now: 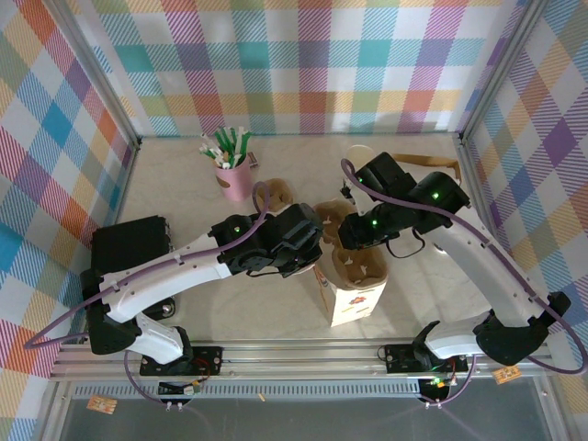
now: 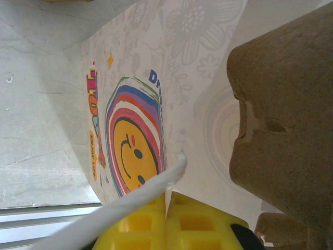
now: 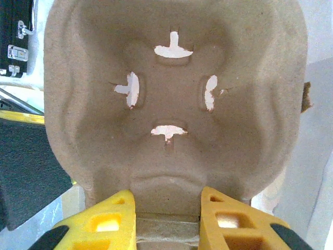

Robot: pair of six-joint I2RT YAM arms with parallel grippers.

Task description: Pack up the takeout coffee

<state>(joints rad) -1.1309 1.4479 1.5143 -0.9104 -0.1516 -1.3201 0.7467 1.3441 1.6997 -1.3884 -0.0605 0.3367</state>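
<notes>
- The left jaws were clenched on the rim of the white paper bag [image 1: 354,303] printed with a smiley face, which stood near-centre on the pale surface [image 1: 184,184].
- The right jaws grasped the middle bridge of the brown moulded-pulp cup carrier [image 3: 171,88] at the bag's open top.
- I could not tell where the black-lidded takeout coffee cup stood.

We note the bag [image 1: 356,308] at the table's [image 1: 184,188] near edge, the tray [image 1: 360,266] at its mouth, and the pen cup [image 1: 235,179] behind-left.
</notes>
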